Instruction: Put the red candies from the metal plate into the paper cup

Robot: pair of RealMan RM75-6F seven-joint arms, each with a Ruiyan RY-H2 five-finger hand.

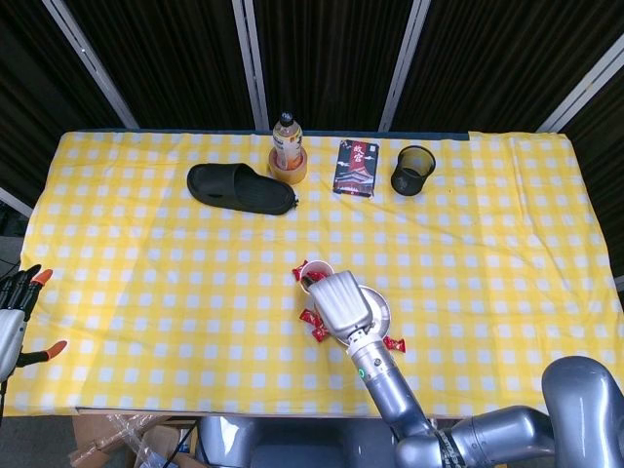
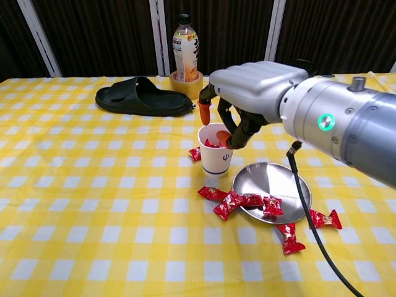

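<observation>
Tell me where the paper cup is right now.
In the chest view the paper cup stands mid-table just left of and behind the metal plate, under the right hand, with red candies scattered in front.

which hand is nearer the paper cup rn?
Right. The right hand hovers just above and beside the paper cup, fingers apart and empty. The left hand sits at the table's far left edge, well away.

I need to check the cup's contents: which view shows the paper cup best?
Chest view: the paper cup stands mostly unobstructed, red candy visible at its rim. In the head view, only its rim shows beside the right hand.
</observation>
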